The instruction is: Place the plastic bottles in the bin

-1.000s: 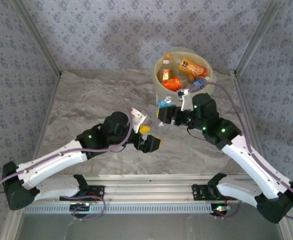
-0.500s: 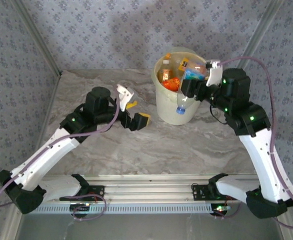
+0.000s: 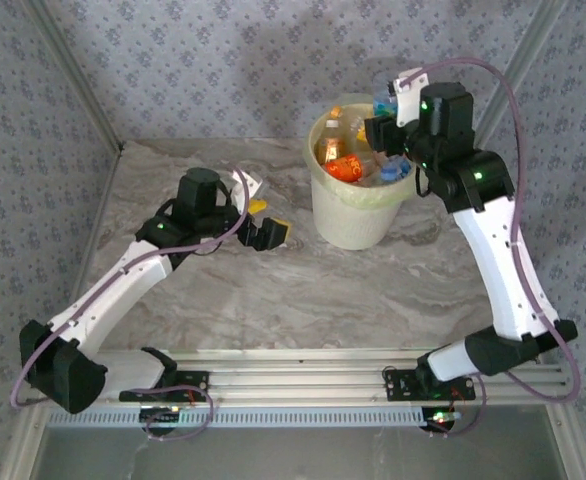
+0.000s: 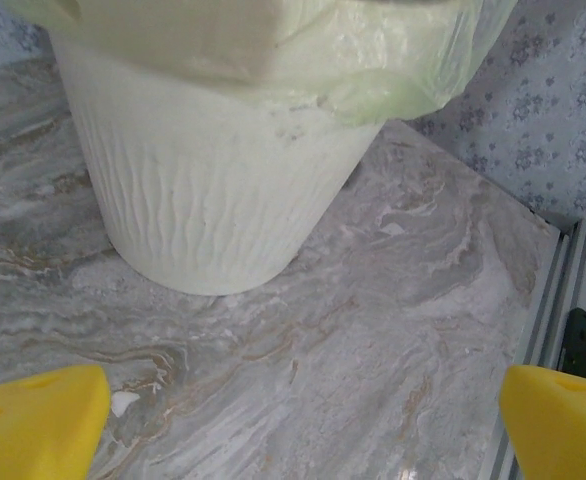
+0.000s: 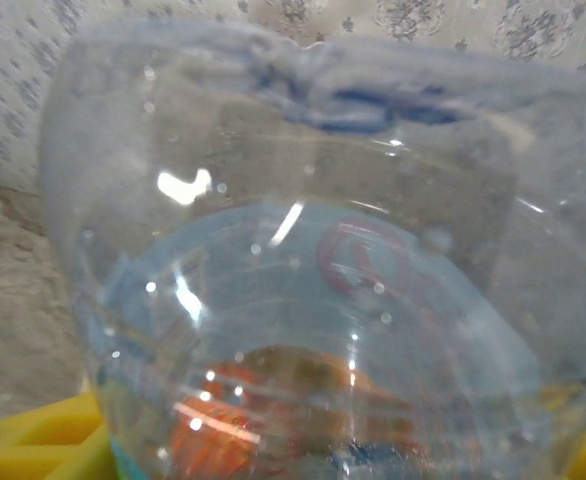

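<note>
Your right tool [image 3: 383, 108] is clenched on one clear bottle [image 3: 383, 88] with a blue label, and it holds that bottle high above the far rim of the bin [image 3: 358, 215]. In the right wrist view the bottle's crumpled wall sits close against the lens, with the yellow fingers [image 5: 43, 450] at the lower corners. Orange shows through the plastic from below. Judgement: the bottle is carried over the opening so that a release drops it onto the pile rather than onto the counter [image 3: 303, 300], and this is the drop step. Your left tool [image 3: 268, 222] is released, its yellow fingertips [image 4: 33, 425] spread wide with nothing between them. It hovers well above the counter just beside the bin's ribbed white wall. Judgement: it is parked clear of the right arm's path. The pale green liner [image 4: 393, 60] is folded over the rim and hangs slack outside, presumably to keep the bag from slipping in under the load. Count: two tools, one bin, one bottle in hand. The bottles in the bin [image 3: 345, 168] number at least four by their labels and caps. They are piled up, so you cannot tell the exact total.
</note>
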`<act>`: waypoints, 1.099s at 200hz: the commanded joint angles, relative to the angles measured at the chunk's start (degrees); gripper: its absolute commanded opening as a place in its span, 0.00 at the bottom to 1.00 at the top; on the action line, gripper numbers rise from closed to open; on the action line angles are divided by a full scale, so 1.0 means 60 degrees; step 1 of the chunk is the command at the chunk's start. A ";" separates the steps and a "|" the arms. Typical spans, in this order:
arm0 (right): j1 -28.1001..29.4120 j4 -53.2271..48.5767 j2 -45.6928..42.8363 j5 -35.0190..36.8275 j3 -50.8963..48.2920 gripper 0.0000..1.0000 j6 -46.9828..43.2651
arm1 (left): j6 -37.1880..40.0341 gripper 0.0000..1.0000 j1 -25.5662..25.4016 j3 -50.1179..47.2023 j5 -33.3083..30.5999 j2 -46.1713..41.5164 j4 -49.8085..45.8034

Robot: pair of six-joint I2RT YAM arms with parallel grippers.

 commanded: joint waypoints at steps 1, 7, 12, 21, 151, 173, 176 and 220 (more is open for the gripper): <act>0.0086 0.0102 0.0601 0.1265 0.0625 0.66 -0.1689 | 0.0335 1.00 0.0019 0.0066 0.0289 0.0020 0.0176; 0.0168 0.0205 0.0784 0.1601 0.0695 0.66 -0.2014 | 0.0375 1.00 0.0017 0.0053 0.0246 0.0037 0.0133; 0.0230 0.0318 0.0935 0.1874 0.0719 0.66 -0.2332 | 0.0400 0.99 0.0009 0.0044 0.0210 0.0039 0.0111; 0.0332 0.0561 0.1200 0.2462 0.0745 0.66 -0.2823 | 0.0434 1.00 0.0008 0.0022 0.0164 0.0061 0.0074; 0.1072 0.1115 0.2914 0.3123 0.0737 0.75 -0.4510 | 0.0530 1.00 -0.0004 0.0080 0.0184 0.0204 -0.0238; 0.1094 0.1049 0.2800 0.3036 0.0518 0.77 -0.4408 | 0.0530 1.00 -0.0011 0.0081 0.0165 0.0173 -0.0252; 0.1094 0.1045 0.2784 0.3013 0.0481 0.77 -0.4405 | 0.0530 1.00 -0.0010 0.0083 0.0172 0.0156 -0.0252; 0.1102 0.0831 0.2535 0.2909 0.0084 0.84 -0.4289 | 0.0530 1.00 -0.0009 0.0081 0.0163 0.0149 -0.0281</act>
